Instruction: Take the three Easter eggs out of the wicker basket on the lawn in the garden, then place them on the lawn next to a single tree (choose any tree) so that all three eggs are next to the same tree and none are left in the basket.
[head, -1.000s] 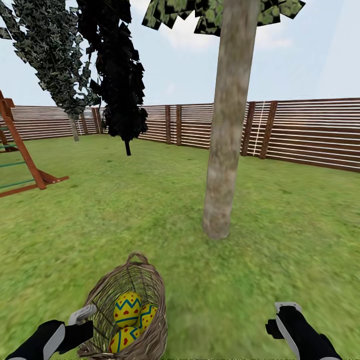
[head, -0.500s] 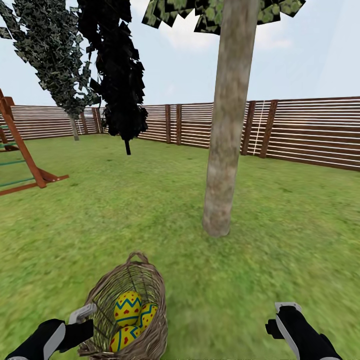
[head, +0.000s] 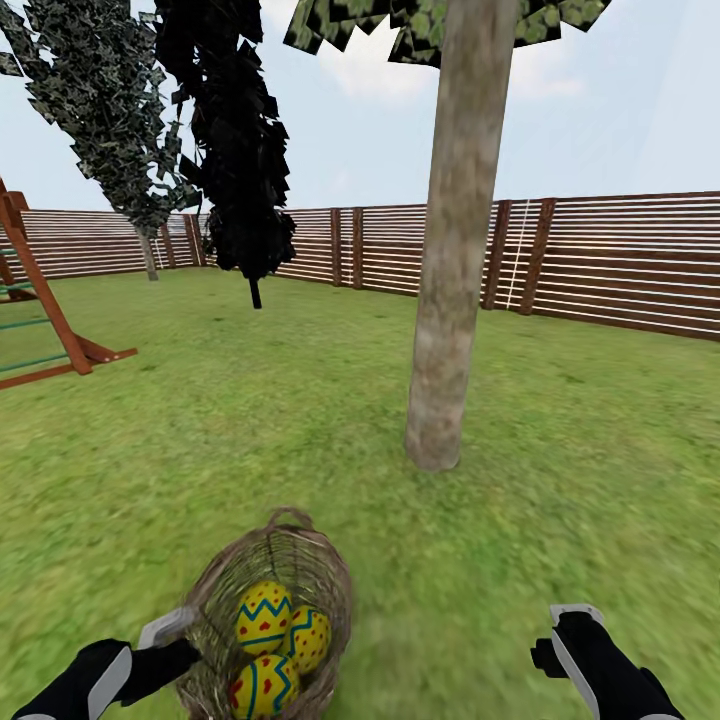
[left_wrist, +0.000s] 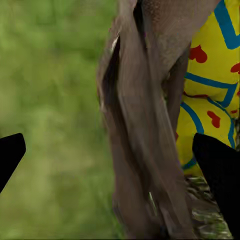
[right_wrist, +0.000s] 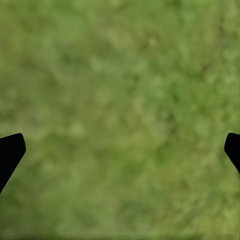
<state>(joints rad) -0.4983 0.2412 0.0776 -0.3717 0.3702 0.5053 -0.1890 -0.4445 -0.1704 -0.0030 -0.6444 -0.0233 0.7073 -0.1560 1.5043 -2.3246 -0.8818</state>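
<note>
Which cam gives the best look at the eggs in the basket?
Head view: all three Easter eggs are seen inside the wicker basket. The left wrist view catches only yellow slices of eggs past the basket wall. The right wrist view shows lawn.

Three eggs (head: 267, 640) in basket (head: 325, 575) on lawn (head: 560, 480), tree (head: 445, 330) behind, fence (head: 620, 265) beyond

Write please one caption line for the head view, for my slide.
Three Easter eggs lie in the wicker basket on the lawn, the left tool at its rim, near a tree.
</note>
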